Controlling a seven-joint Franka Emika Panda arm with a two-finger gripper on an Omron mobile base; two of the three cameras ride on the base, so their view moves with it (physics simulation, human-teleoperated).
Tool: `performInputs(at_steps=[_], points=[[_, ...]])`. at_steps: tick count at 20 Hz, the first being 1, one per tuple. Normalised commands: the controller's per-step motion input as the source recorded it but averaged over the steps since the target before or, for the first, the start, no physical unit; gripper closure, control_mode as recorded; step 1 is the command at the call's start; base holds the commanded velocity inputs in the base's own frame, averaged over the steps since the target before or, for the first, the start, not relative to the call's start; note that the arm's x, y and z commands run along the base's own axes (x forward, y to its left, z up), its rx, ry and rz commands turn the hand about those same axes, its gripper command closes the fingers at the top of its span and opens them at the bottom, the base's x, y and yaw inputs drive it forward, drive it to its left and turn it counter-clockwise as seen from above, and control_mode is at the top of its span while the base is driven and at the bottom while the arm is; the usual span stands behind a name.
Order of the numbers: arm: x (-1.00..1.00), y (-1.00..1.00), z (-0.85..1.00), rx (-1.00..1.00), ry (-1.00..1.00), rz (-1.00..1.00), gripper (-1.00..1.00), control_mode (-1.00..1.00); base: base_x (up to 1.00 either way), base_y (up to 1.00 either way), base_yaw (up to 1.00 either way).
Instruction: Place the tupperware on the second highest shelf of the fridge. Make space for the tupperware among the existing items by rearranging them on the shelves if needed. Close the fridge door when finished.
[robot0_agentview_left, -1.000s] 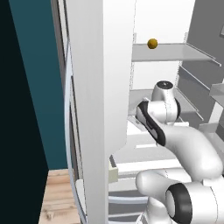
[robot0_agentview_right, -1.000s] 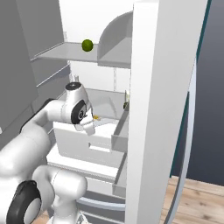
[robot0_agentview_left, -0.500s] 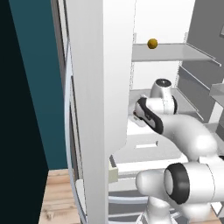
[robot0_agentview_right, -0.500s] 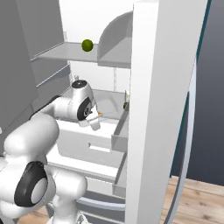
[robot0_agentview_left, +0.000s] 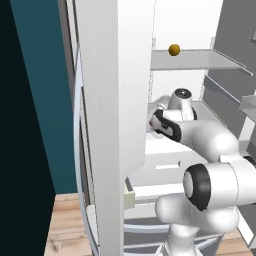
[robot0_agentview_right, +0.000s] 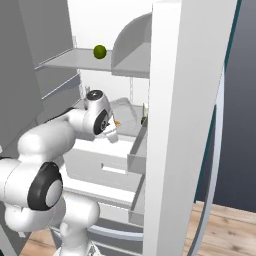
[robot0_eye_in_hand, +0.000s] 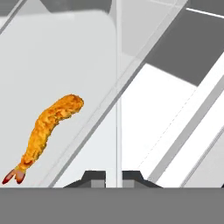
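Clamped shut: dark-tipped two-finger gripper (robot0_eye_in_hand: 113, 177) pinching the thin side wall of the shallow white plastic tupperware (robot0_eye_in_hand: 65, 65), orange fried piece (robot0_eye_in_hand: 46, 131) lying inside, left of the tips. Held inside the tall grey fridge (robot0_agentview_left: 100, 100), below the thin pale grey slab shelf (robot0_agentview_right: 65, 61) bearing a small round ball (robot0_agentview_right: 99, 51). Probably calls for setting down on the shelf below the ball's shelf; tub's long axis unclear

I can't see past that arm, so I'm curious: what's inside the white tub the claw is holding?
In the hand view, the tupperware holds one orange, breaded, shrimp-like piece lying on its floor. The claw grips its thin wall. Part of the tub lies outside the picture, so other contents can't be judged.
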Motion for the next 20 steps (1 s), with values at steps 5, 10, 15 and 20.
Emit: performInputs(at_steps=[5,10,15,20], points=[[0.46,-0.07,0.00,0.01,-0.06,0.00,1.00,-1.00,0.00,0.00,0.00],[0.40,-0.09,0.00,0.02,-0.02,0.00,1.00,-1.00,0.00,0.00,0.00],[0.40,-0.04,-0.04,0.00,0.00,0.00,1.00,-1.00,0.00,0.00,0.00],[0.44,0.00,-0.28,0.00,0.01,0.01,1.00,-1.00,0.00,0.00,0.00]])
